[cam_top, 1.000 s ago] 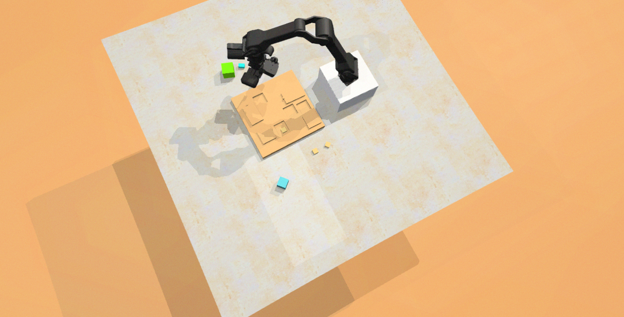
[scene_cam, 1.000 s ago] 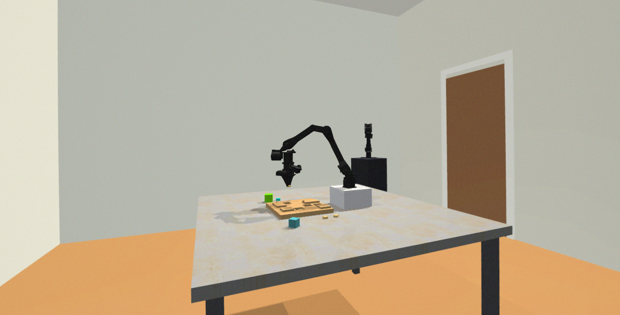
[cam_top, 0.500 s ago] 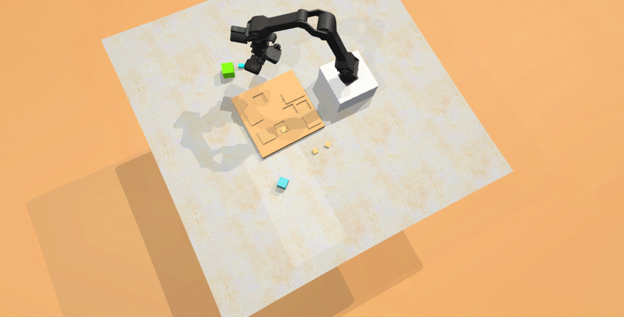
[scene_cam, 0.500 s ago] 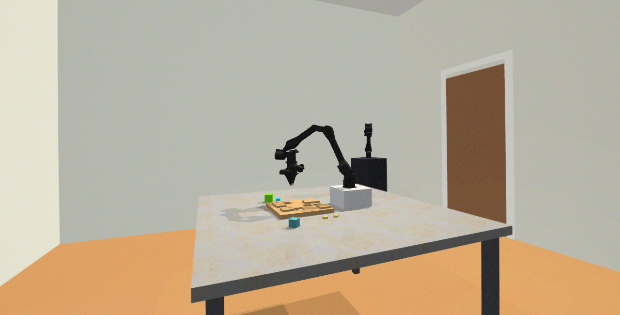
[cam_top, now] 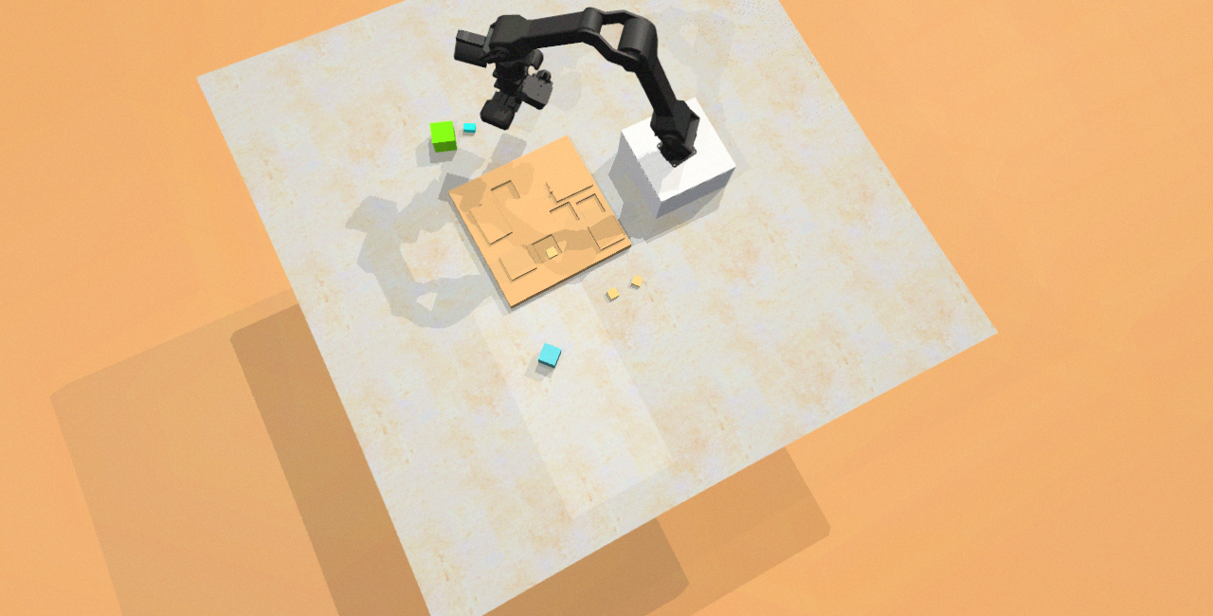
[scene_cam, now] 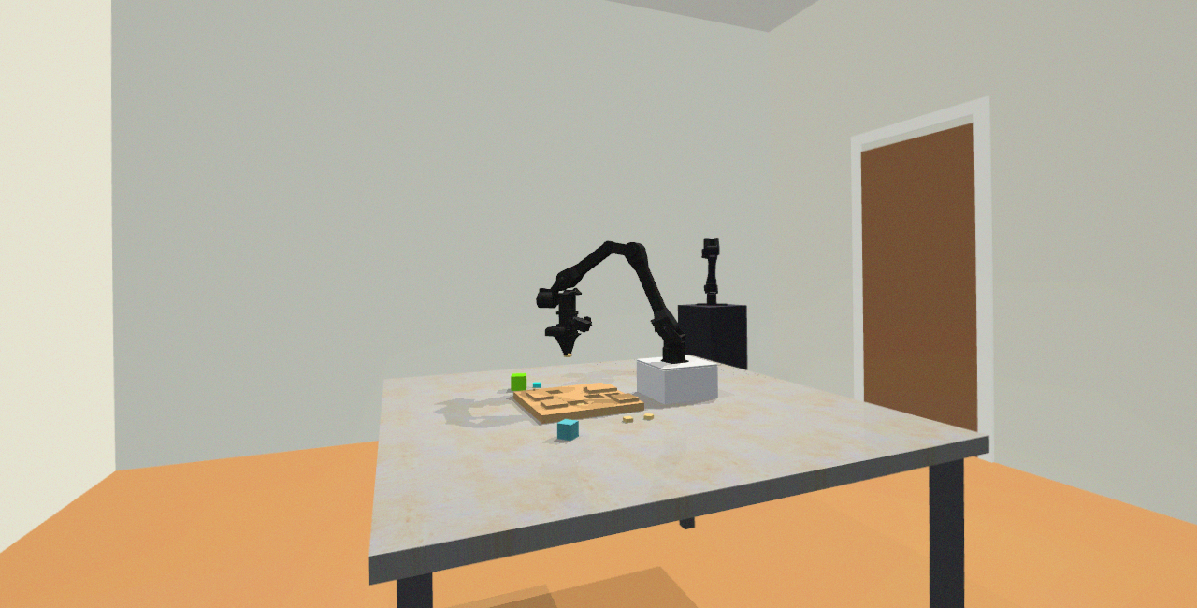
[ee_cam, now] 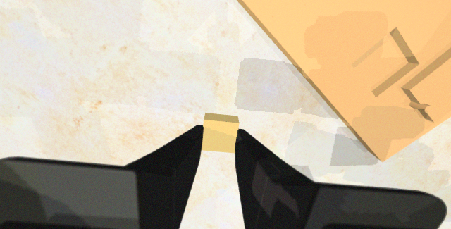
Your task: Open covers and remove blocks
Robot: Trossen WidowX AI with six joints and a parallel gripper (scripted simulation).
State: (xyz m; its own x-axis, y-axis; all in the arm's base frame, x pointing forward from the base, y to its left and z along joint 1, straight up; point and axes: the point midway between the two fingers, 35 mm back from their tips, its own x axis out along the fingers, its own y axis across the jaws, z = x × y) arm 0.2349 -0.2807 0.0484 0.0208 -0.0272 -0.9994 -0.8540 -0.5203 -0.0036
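Currently holds a small yellow block (scene_cam: 567,354) (ee_cam: 220,135) clamped between the fingertips of the gripper (cam_top: 511,96) (scene_cam: 567,351) (ee_cam: 219,134), up in the air above the table (cam_top: 763,315) (scene_cam: 711,457) (ee_cam: 70,63). Points fingers-down, with bare tabletop behind the block in the wrist view and a corner of the puzzle board (cam_top: 542,162) (scene_cam: 594,414) (ee_cam: 282,3) off to one side. Bends over from the black arm (cam_top: 585,25) (scene_cam: 648,286), mounted on a white pedestal (cam_top: 716,169) (scene_cam: 702,386) near the board. Shows on the board several raised panels and square recesses, plus another yellow piece (cam_top: 551,252) at one recess; cannot tell from here how far open each cover is. Has on the table, clear of the board: a green cube (cam_top: 443,135) (scene_cam: 518,382) with a little cyan block (cam_top: 468,128) (scene_cam: 536,384) near it; on the opposite side, a bigger cyan cube (cam_top: 550,354) (scene_cam: 567,430); and, near each other, one loose yellow block (cam_top: 612,294) (scene_cam: 627,419) and a second loose yellow block (cam_top: 637,281) (scene_cam: 648,416).
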